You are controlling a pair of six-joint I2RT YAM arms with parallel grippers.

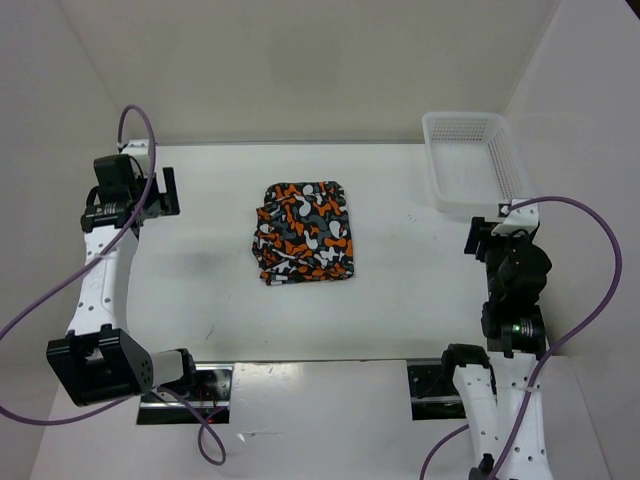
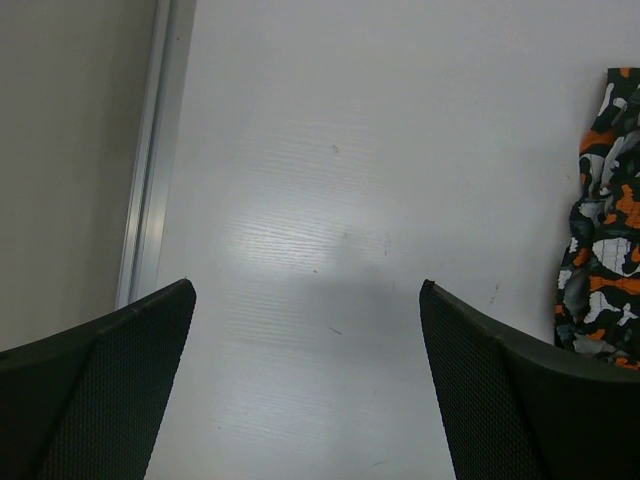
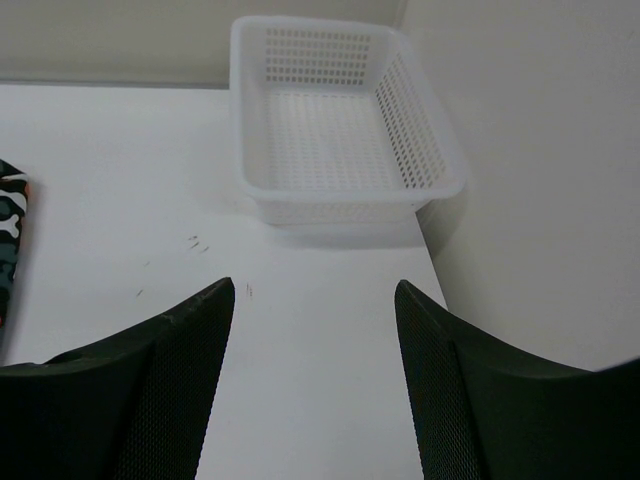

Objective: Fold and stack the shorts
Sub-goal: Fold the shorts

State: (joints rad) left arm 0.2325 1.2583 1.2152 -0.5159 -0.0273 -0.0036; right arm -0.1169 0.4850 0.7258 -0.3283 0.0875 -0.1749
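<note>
The shorts (image 1: 303, 232), with an orange, white, grey and black blotch print, lie folded in a compact stack at the middle of the white table. Their edge shows at the right of the left wrist view (image 2: 605, 230) and at the far left of the right wrist view (image 3: 10, 235). My left gripper (image 1: 165, 192) is open and empty at the far left of the table, well apart from the shorts. My right gripper (image 1: 482, 240) is open and empty at the right side, in front of the basket. Bare table lies between both pairs of fingers.
A white plastic mesh basket (image 1: 470, 160) stands empty at the back right corner, also in the right wrist view (image 3: 335, 125). White walls close the table on the left, back and right. A metal strip (image 2: 150, 160) runs along the table's back edge.
</note>
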